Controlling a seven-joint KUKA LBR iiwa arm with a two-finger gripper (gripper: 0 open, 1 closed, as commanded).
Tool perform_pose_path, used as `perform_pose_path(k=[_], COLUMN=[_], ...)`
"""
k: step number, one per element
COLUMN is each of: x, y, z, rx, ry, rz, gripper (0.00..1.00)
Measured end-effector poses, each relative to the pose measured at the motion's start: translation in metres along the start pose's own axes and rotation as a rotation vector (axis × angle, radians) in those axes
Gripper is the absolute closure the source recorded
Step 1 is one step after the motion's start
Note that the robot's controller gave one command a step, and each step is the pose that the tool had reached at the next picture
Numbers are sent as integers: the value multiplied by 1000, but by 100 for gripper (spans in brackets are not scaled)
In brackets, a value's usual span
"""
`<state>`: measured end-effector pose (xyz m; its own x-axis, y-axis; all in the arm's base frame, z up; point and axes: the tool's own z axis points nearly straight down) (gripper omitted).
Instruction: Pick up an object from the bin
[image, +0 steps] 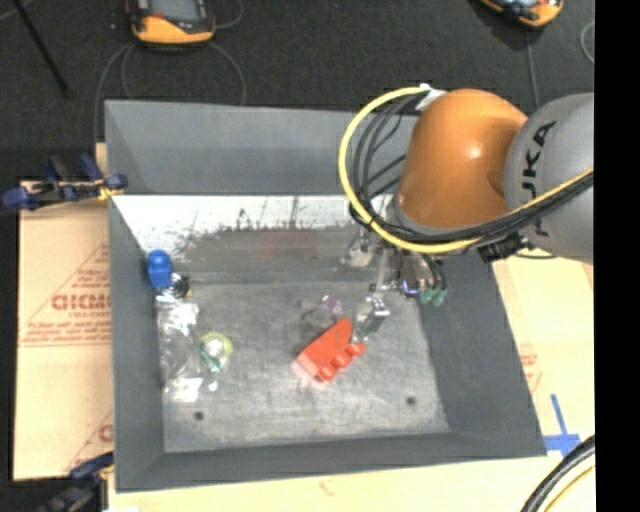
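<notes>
Orange-red plastic block (326, 357), flat with a stepped lower edge, lying tilted near the middle of the grey metal bin (260, 405), long axis running from lower left to upper right. Gripper (374, 312) low over the bin floor, just above and to the right of the block, its tip at or touching the block's upper right end; contact not certain. Gripper state, apart or together, not discernible from this angle. Small pale, purplish translucent piece (326, 306) just left of the gripper and just above the block. Arm entering from the right, wrist under an orange domed cover (455, 155), with yellow and black cables (352, 160) looped around it. Well apart, along the left side of the floor: blue ball-like thing (158, 268) near the left wall, small dark thing (180, 287) just beside it, crumpled clear plastic (178, 345) below, and pale green ring (214, 349) at that plastic's right edge.
</notes>
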<state>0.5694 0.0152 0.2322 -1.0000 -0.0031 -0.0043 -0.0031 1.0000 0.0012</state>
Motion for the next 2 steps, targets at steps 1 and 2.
perform_pose_path(k=[1,2], x=[22,31], y=[-25,-27], z=[139,148], rx=[3,3], ry=[8,-7], rz=[-10,-20], gripper=[0,0])
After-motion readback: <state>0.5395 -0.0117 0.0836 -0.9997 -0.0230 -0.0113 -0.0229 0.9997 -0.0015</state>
